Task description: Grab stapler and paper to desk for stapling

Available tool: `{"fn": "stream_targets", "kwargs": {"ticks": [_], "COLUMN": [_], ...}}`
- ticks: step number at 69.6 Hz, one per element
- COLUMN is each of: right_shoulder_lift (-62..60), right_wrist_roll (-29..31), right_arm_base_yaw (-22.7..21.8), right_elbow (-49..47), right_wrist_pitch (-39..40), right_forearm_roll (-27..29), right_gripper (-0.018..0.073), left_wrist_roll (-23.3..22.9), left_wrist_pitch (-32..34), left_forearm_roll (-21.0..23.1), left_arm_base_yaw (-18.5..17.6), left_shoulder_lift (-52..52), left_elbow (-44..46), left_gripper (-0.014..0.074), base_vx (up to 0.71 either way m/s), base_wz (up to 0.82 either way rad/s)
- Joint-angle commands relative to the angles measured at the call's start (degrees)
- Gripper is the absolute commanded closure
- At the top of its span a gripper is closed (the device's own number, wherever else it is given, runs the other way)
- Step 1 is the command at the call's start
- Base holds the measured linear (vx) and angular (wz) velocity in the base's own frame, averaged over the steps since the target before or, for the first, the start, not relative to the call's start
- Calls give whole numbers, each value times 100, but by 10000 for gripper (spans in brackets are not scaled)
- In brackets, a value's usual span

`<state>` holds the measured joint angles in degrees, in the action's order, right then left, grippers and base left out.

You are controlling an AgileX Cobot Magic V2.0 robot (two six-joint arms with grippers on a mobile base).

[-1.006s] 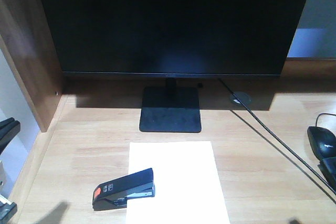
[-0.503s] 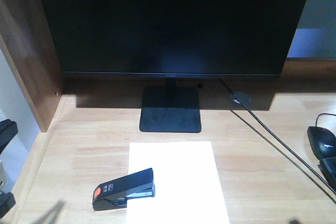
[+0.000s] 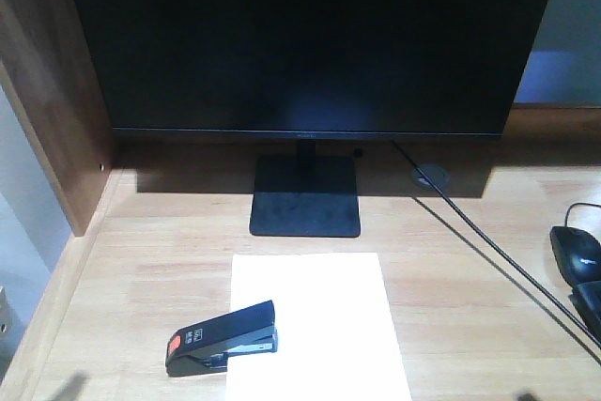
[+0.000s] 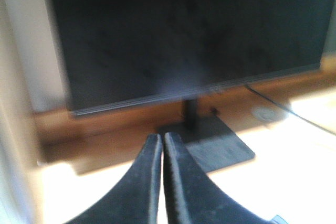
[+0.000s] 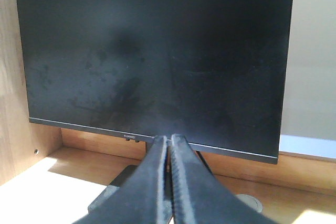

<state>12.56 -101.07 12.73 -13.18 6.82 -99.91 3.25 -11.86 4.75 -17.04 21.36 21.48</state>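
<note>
Desk surface: open wood left of the paper up to the left edge. Side panel walls the rear-left corner. Monitor and its base block the rear centre. A cable crosses the right half diagonally from the cable hole. Mouse sits at the right edge. Stapler overlaps the paper's left edge near the front.

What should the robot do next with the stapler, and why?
Probably leave the stapler where it lies. Its front end already overlaps the left edge of the paper on the desk, and both grippers show shut, empty jaws facing the monitor, touching neither.
</note>
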Motion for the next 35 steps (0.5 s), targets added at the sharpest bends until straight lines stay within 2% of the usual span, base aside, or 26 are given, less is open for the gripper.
{"fn": "stream_targets", "kwargs": {"ticks": [1, 6, 20, 35], "right_shoulder_lift": [51, 51, 51, 51], "right_wrist_roll": [8, 8, 9, 9], "right_arm_base_yaw": [-22, -22, -22, -22], "right_elbow": [-165, -165, -165, -165], "right_wrist_pitch": [-138, -138, -138, -138], "right_forearm_roll": [-22, -22, -115, -129], "right_gripper": [566, 566, 566, 566], "left_wrist_roll": [-59, -59, -64, -78], "left_wrist_pitch": [-76, -174, 234, 432], "left_forearm_roll": [82, 82, 82, 108], "left_arm_base_yaw": [303, 546, 1105, 1432], "left_shoulder_lift": [-292, -579, -1599, -2303], "left_elbow": [142, 16, -885, -1756], "left_gripper": [603, 603, 603, 603], "base_vx": [0, 0, 0, 0], "base_wz": [0, 0, 0, 0]}}
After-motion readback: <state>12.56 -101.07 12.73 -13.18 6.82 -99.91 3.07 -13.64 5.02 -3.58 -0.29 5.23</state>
